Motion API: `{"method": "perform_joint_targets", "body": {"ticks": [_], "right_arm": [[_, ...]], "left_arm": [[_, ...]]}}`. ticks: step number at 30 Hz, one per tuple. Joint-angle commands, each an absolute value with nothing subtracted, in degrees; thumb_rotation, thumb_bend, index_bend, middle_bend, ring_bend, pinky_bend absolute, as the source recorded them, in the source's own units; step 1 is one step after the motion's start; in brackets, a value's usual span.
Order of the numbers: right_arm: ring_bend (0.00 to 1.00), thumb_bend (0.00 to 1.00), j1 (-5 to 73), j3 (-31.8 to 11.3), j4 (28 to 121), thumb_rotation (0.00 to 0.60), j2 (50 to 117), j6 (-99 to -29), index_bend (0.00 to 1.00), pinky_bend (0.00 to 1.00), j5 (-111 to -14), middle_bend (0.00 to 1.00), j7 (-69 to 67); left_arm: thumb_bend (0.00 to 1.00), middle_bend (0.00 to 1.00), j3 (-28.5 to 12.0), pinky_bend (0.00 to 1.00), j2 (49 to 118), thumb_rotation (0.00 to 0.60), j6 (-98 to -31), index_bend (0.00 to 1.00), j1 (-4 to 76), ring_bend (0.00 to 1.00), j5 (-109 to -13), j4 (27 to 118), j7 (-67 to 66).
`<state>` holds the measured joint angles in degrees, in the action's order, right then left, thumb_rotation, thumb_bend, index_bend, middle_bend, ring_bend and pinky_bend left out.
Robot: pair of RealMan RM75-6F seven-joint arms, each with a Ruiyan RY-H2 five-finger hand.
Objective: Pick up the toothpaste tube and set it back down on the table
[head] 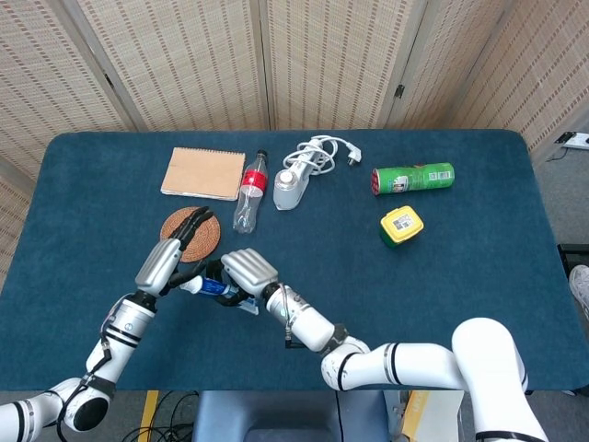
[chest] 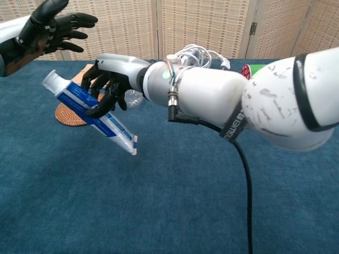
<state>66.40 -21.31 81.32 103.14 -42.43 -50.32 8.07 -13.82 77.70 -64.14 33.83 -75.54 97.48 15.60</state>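
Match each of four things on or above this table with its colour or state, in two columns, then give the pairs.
1 toothpaste tube
2 green can
3 notebook
4 left hand

A lying on its side
B tan cover, flat
C held off the table by the right hand
D open, holding nothing

Pairs: 1-C, 2-A, 3-B, 4-D
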Motion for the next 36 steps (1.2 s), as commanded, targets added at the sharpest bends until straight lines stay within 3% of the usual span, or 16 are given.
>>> {"method": "perform_joint_targets", "body": {"ticks": [1,7,11,22,24,27,31,36], "right_arm": [[0.64,0.61,66.3,-19.0,84.3,0.6,97.9,-40.2,0.76,0.67,-49.0,0.73,11.7],[0.64,0.55,70.6,-12.9,89.0,0.6,86.6,-34.8,0.76,0.67,-42.3,0.71,22.3],[0.63,0.53,73.4,-8.4,91.4,0.6,82.3,-35.5,0.76,0.66,-37.7,0.69,27.9],[0.53,0.48,72.6,0.5,89.9,0.6,81.6,-38.9,0.75,0.52,-43.1,0.61,33.4],[0.49,0.47,72.1,1.2,89.2,0.6,81.8,-39.1,0.68,0.5,-44.1,0.55,33.4],[0.4,0.41,71.3,1.9,89.0,0.6,81.8,-39.7,0.5,0.45,-44.7,0.45,33.2],[0.26,0.37,70.4,2.2,89.6,0.6,81.1,-39.7,0.19,0.35,-45.0,0.29,32.2],[0.2,0.37,68.5,1.6,91.3,0.6,79.5,-41.8,0.05,0.29,-47.1,0.19,30.2]], "left_arm": [[0.0,0.0,-13.4,0.14,77.0,0.0,-64.9,0.0,33.0,0.0,-76.2,97.0,16.4],[0.0,0.0,-12.3,0.14,76.4,0.0,-64.9,0.0,32.2,0.0,-76.6,96.1,17.2],[0.0,0.0,-12.2,0.14,76.5,0.0,-65.1,0.0,31.9,0.0,-76.5,95.5,17.5],[0.0,0.0,-12.0,0.14,77.3,0.0,-64.9,0.0,31.7,0.0,-75.7,94.4,16.9],[0.0,0.0,-12.0,0.14,77.4,0.0,-65.0,0.0,31.6,0.0,-75.5,94.4,16.8],[0.0,0.0,-12.2,0.14,77.4,0.0,-65.2,0.0,31.5,0.0,-75.3,94.3,16.7],[0.0,0.0,-12.1,0.14,77.4,0.0,-65.3,0.0,31.2,0.0,-75.0,94.1,16.7],[0.0,0.0,-11.5,0.14,77.5,0.0,-65.5,0.0,30.7,0.0,-75.1,93.2,16.2]]}}
